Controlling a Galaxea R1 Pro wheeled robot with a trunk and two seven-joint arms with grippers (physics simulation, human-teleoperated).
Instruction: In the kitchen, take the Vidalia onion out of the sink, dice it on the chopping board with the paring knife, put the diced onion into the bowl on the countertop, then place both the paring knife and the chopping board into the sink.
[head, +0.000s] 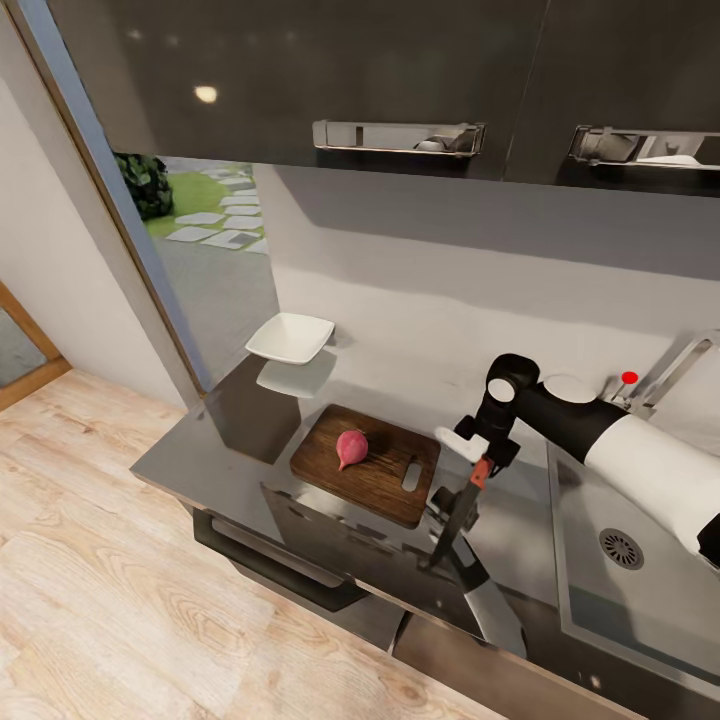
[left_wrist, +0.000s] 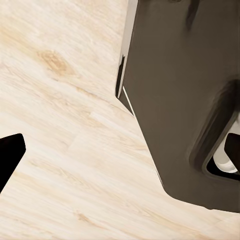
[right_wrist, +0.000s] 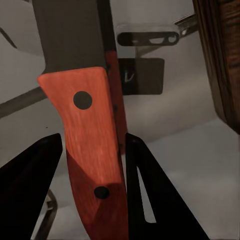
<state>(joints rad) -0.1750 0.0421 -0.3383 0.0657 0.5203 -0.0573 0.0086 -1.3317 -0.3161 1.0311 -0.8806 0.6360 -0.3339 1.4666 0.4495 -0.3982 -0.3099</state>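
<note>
The right gripper is clamped on the knife, holding it by the red handle with the dark blade pointing down toward the countertop, tip close to or touching the surface near the front edge. In the right wrist view the red handle, with two dark rivets, sits between the two black fingers, which press its sides. The knife hangs just beside the board's right end, off the board, between the board and the sink.

The right arm reaches in from the right over the sink basin, white forearm angled toward the board, its black wrist bent so the gripper points downward.

The onion, whole and pinkish-red, lies on the left half of the board, well apart from the knife, with the board's handle slot between them. The board's edge shows in the right wrist view, beside the knife.

Beyond the board, the white bowl stands on the countertop near the wall, to the left, apart from the board. The sink's round drain and the tap with its red knob lie to the right, the tap behind the arm.

The left wrist view looks down at pale wood floor and a dark cabinet side; two black fingers show at the edges, wide apart, and the left gripper is open.
</note>
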